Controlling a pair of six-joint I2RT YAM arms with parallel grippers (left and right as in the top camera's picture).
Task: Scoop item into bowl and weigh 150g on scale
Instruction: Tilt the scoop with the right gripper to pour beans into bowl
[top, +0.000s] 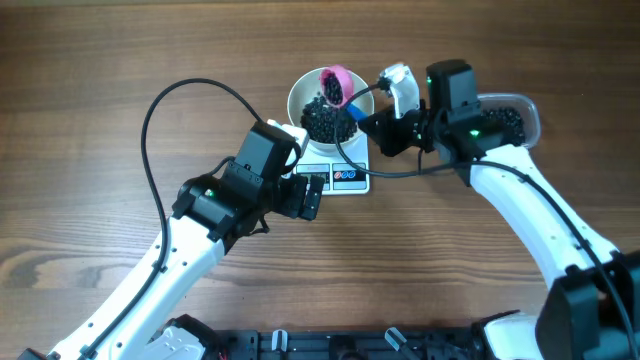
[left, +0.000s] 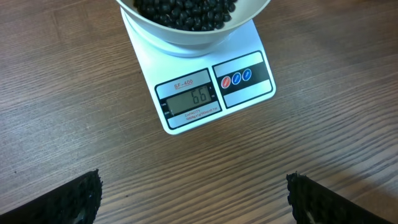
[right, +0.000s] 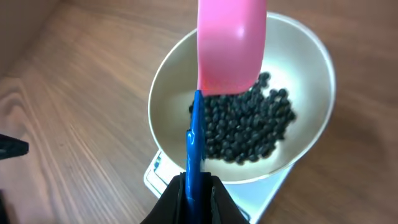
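The white bowl (top: 322, 105) stands on the white scale (top: 340, 176) and holds a heap of black beads (top: 324, 120). In the left wrist view the bowl (left: 194, 31) sits above the scale's lit display (left: 189, 99). My right gripper (right: 194, 186) is shut on the blue handle of a scoop (right: 195, 140) whose pink cup (right: 231, 46) hangs tipped over the bowl (right: 311, 68) and the beads (right: 249, 127). My left gripper (left: 194, 199) is open over bare table just in front of the scale, nothing between its fingers (left: 78, 199).
A clear plastic tub (top: 510, 120) with more black beads lies to the right of the bowl, partly behind my right arm. A black cable (top: 160, 110) loops over the table at the left. Wooden tabletop lies all around.
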